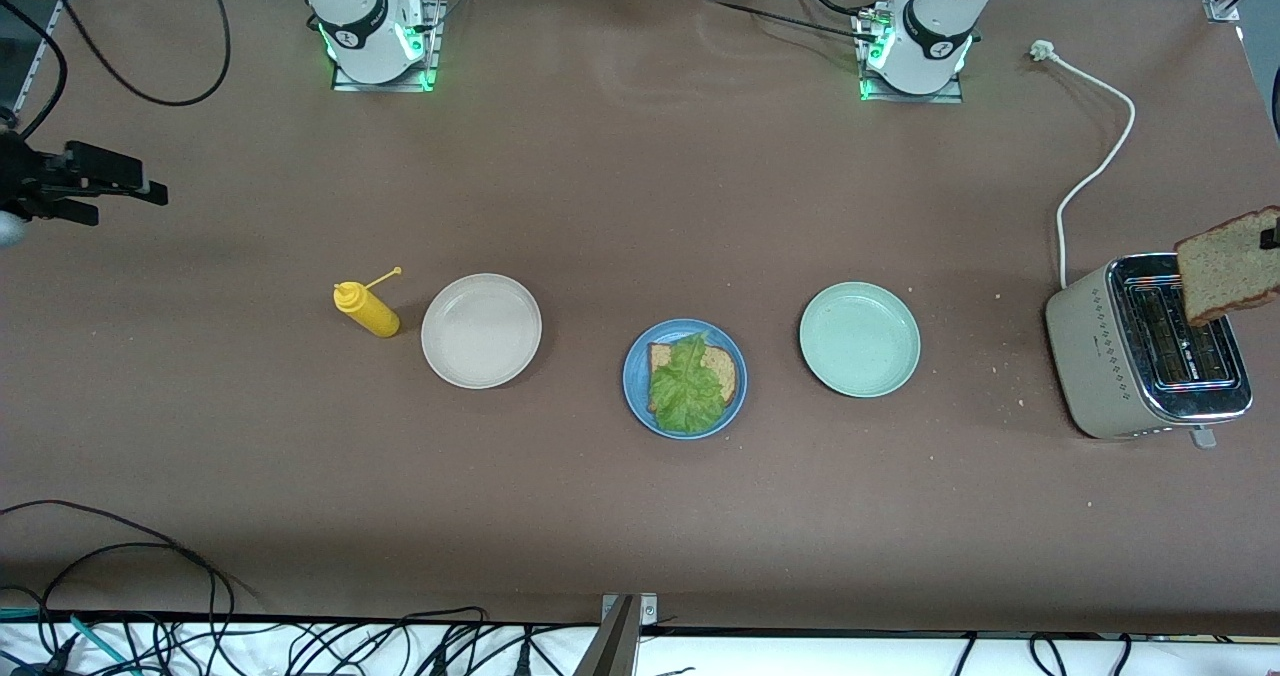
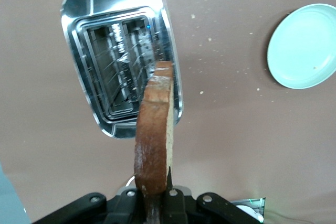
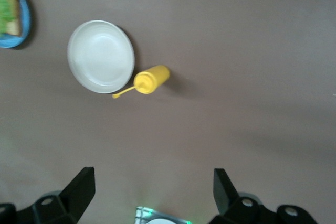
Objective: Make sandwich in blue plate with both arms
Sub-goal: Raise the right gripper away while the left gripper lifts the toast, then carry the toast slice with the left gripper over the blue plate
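Note:
The blue plate [image 1: 634,396] sits mid-table and holds one brown bread slice [image 1: 727,366] with a crinkled green lettuce leaf [image 1: 685,388] on top. My left gripper [image 1: 1270,236] is shut on a second bread slice [image 1: 1228,264] and holds it on edge in the air over the toaster [image 1: 1150,351]. In the left wrist view the fingers [image 2: 157,195] clamp the slice [image 2: 154,135] by its crust above the open toaster slots [image 2: 123,51]. My right gripper [image 1: 130,191] is open and empty above the table at the right arm's end; it also shows in the right wrist view [image 3: 152,177].
A mint-green plate [image 1: 859,339] lies between the blue plate and the toaster. A cream-white plate [image 1: 481,330] and a yellow mustard bottle [image 1: 367,309] lie toward the right arm's end. The toaster's white cord [image 1: 1100,156] runs toward the left arm's base. Crumbs lie near the toaster.

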Robot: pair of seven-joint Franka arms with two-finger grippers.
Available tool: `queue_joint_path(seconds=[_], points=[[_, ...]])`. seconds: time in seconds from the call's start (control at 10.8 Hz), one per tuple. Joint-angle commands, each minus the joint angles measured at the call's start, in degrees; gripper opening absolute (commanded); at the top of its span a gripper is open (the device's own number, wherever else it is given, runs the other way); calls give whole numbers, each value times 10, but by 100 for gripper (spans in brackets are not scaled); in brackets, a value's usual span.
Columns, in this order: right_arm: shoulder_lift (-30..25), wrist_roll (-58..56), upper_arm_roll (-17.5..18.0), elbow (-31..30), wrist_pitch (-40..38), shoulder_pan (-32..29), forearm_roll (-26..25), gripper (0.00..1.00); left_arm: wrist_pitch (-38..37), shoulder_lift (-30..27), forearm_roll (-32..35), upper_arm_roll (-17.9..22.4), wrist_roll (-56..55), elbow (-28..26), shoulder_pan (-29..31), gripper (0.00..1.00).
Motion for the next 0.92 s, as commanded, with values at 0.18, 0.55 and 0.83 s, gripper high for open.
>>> queue_joint_path(seconds=[0.18, 0.55, 0.83], points=[[-100, 156, 47, -175, 111, 0, -128, 100, -12, 5, -14, -11, -41, 5, -70, 0], [-116, 156, 48, -141, 85, -4, -115, 100, -11, 30, -97, -6, -112, -27, -167, 0], [-100, 164, 46, -116, 97, 3, -94, 100, -5, 56, -205, -5, -208, -36, -224, 0]])
